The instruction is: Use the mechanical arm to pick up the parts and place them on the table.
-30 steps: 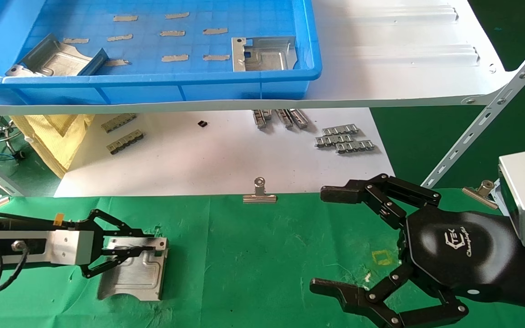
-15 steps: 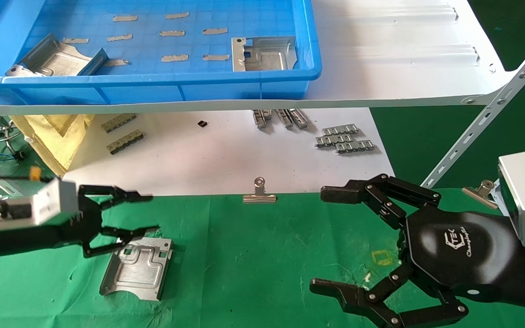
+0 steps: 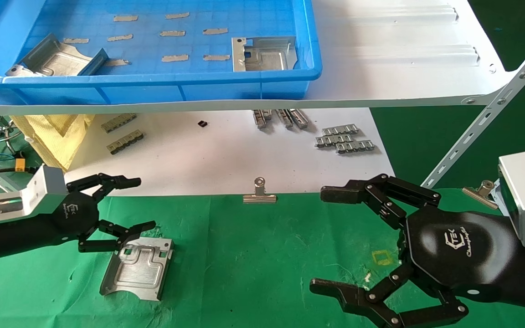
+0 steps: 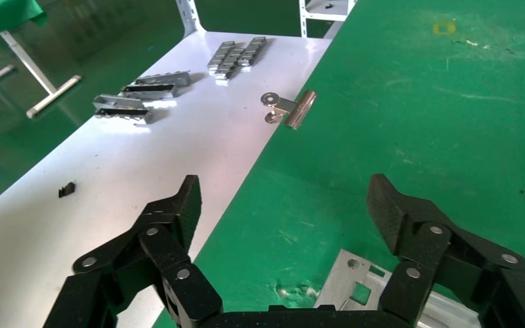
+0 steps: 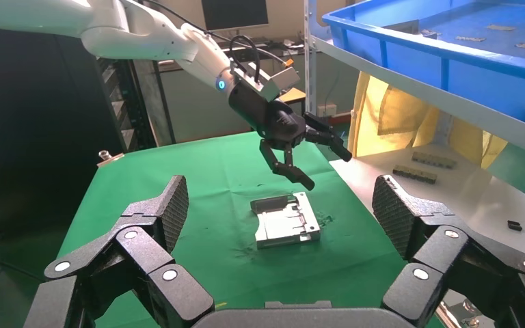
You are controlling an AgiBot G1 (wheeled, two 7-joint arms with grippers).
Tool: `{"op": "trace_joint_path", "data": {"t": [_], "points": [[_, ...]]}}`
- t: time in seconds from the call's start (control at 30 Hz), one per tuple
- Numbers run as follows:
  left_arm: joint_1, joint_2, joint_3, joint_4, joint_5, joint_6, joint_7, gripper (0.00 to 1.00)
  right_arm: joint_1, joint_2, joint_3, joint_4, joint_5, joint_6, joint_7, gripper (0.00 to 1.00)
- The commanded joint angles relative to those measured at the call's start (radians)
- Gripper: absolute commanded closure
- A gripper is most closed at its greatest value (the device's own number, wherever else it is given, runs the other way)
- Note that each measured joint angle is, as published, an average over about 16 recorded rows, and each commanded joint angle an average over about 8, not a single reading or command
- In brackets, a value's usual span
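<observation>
One part (image 3: 137, 268) is laid flat on green table (image 3: 253, 255), clear of fingers. L gripper (image 3: 128, 212) is held just above its far edge, spread, empty. Two more parts (image 3: 262, 53) are seen in blue bin (image 3: 162, 86) on shelf. R gripper (image 3: 331, 241) is parked at right, spread.

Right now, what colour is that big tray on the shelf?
Bright blue. The plastic tray shows best in the head view.

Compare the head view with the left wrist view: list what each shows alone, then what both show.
Head view only: the blue bin holding two parts, and the right gripper, open.

Left wrist view only: another green-covered table with white legs, on the floor beyond.

Both: the open left gripper above the part on the green table, the binder clip and the ribbed strips.
</observation>
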Motion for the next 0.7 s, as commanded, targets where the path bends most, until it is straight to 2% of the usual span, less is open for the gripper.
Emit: {"op": "trace_joint_path", "data": {"t": [0.03, 0.7], "points": [[-0.005, 0.001, 0.004, 0.002, 0.006, 0.000, 0.008, 0.00, 0.000, 0.000, 0.000, 0.000, 0.000, 0.000, 0.000, 0.00], [0.139, -0.069, -0.154, -0.371, -0.032, -0.031, -0.237, 0.00, 0.000, 0.000, 0.000, 0.000, 0.000, 0.000, 0.000, 0.00]]}}
